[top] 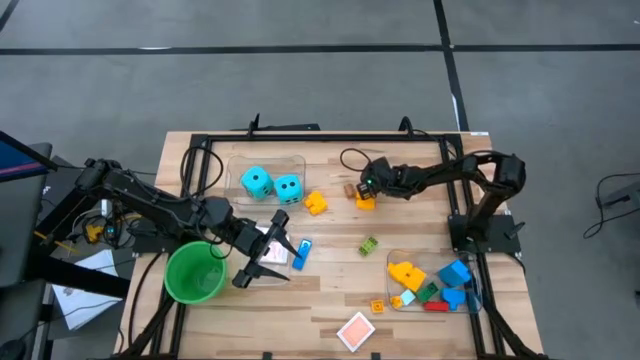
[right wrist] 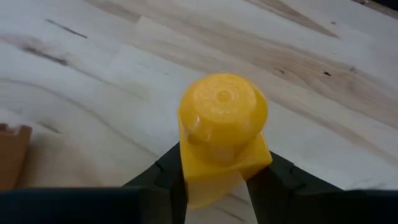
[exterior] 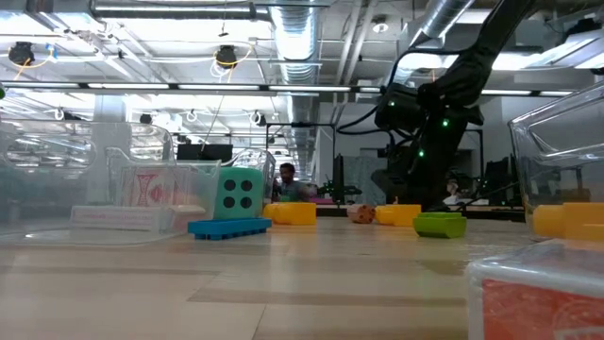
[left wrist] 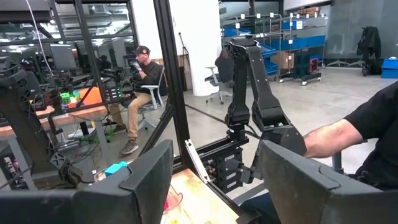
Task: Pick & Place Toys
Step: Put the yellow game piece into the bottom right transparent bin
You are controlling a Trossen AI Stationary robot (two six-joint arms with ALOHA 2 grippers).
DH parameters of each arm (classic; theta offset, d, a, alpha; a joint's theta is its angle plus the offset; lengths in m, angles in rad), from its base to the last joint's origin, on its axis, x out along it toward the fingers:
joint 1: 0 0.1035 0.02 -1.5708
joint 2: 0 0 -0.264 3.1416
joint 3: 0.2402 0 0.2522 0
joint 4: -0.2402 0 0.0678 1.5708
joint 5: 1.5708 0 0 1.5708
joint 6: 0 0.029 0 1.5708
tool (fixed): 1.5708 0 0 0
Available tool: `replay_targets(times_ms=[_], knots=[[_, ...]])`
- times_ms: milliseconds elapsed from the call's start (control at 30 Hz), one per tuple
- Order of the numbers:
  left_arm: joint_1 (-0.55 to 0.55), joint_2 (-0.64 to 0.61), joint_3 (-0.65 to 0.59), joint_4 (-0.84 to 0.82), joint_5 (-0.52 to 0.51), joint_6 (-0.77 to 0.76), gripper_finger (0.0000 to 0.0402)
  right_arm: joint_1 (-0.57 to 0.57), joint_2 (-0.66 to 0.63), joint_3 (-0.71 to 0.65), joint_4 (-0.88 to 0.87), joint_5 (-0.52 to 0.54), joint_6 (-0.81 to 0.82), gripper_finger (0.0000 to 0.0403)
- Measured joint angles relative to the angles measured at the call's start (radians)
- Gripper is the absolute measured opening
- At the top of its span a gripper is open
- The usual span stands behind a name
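So the right gripper (right wrist: pixel 214 180) is clamped on a yellow brick (right wrist: pixel 222 134) mid-surface, near the top. I'd lift straight up before swinging toward the bin (top: pixel 478 300), keeping the squeeze steady. Left gripper (top: pixel 272 250) waits open beside the cup (top: pixel 195 272)

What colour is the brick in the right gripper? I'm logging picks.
Yellow. The brick shows best in the right wrist view, clamped by the right gripper.

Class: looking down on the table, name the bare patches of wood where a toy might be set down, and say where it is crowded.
Bare wood lies between the green brick and the red-and-white card, and beyond the right tool, which grips a yellow brick. It is crowded around the left tool, green cup and dice bin.
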Motion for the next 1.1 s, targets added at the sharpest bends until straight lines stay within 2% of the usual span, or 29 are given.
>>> replay_targets(times_ms=[200,400,533,700,833,967,1100], knots=[[0.0,0.0,0.0,-0.007,0.0,0.0,0.0231,0.039,-0.09,-0.001,-0.047,0.015,-0.001,0.0121],[0.0,0.0,0.0,-0.015,0.0,-0.003,0.0231,0.106,-0.276,-0.001,-0.16,0.069,0.006,0.0121],[0.0,0.0,0.0,-0.019,0.0,-0.003,0.0231,0.2,-0.4,-0.001,-0.232,0.071,0.029,0.0121],[-0.009,0.0,0.0,-0.023,0.0,-0.004,0.0231,0.406,-0.526,-0.001,-0.364,0.069,0.123,0.0122],[-0.019,0.0,0.0,-0.022,0.0,-0.004,0.0231,0.612,-0.591,-0.001,-0.46,0.092,0.265,0.0122],[-0.02,0.0,0.0,-0.022,0.0,-0.004,0.0231,0.829,-0.621,0.0,-0.469,0.145,0.399,0.0122],[-0.02,0.0,0.0,-0.022,0.0,-0.004,0.0231,1.023,-0.601,0.0,-0.435,0.147,0.492,0.0122]])
